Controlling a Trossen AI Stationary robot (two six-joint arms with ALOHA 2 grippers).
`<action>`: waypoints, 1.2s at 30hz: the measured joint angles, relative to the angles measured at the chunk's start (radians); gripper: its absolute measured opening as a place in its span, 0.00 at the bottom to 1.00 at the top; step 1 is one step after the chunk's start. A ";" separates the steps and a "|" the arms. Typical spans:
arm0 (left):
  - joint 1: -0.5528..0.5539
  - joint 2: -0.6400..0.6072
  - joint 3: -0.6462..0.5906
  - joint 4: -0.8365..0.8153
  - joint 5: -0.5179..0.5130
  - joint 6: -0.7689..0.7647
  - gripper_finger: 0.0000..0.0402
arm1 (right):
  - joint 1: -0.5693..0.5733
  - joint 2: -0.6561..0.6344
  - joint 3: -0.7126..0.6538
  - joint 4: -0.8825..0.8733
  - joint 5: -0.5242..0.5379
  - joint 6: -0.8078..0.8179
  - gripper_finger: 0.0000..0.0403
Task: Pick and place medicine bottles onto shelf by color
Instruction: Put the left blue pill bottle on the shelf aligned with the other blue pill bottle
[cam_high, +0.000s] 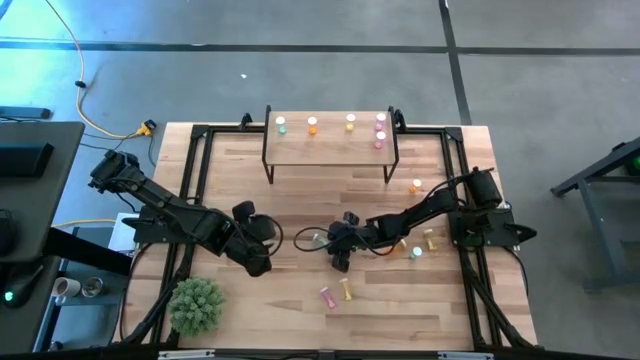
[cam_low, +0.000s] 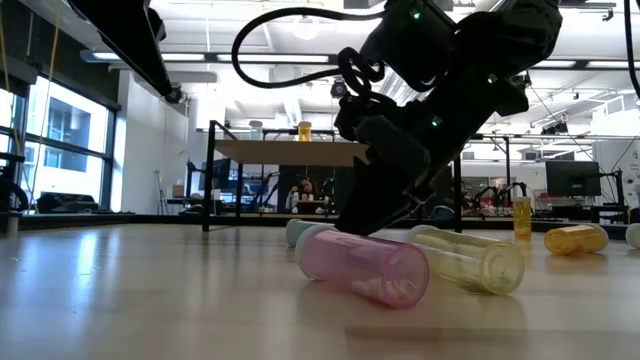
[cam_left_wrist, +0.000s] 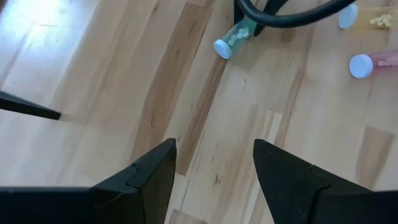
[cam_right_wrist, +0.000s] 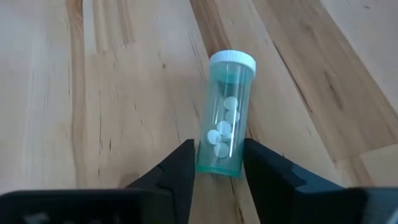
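A green medicine bottle (cam_right_wrist: 225, 124) with a white cap lies on its side on the table, mid-table in the high view (cam_high: 316, 239). My right gripper (cam_right_wrist: 219, 167) (cam_high: 334, 240) is shut on it. My left gripper (cam_left_wrist: 214, 168) (cam_high: 262, 238) hangs open above bare table to the bottle's left. The shelf (cam_high: 330, 148) stands at the far edge with several bottles upright on it: green (cam_high: 282, 125), orange (cam_high: 312, 125), yellow (cam_high: 350, 122) and two pink (cam_high: 380, 130). My right gripper pinches the green bottle's bottom end (cam_right_wrist: 216, 163) between its two fingers, one on each side of the wall. The fingers slant down from the table's right and lie along the bottle. The bottle rests on its side on the table, cap (cam_right_wrist: 232, 60) pointing away from the gripper.
A pink bottle (cam_high: 327, 296) and a yellow bottle (cam_high: 346, 289) lie near the front edge. More bottles lie under and beside the right arm (cam_high: 418, 248), and an orange one (cam_high: 417, 186) stands farther back. A green plant (cam_high: 197, 305) sits front left.
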 joint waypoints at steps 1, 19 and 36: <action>0.000 0.000 0.000 0.000 0.010 0.000 0.50 | 0.000 0.000 0.000 0.000 0.000 0.000 0.28; 0.002 0.000 0.000 0.012 0.143 0.098 0.50 | 0.007 -0.056 -0.002 0.054 -0.098 -0.041 0.21; 0.003 0.000 0.000 0.329 0.081 0.325 0.50 | 0.021 -0.217 -0.002 0.245 -0.197 -0.313 0.22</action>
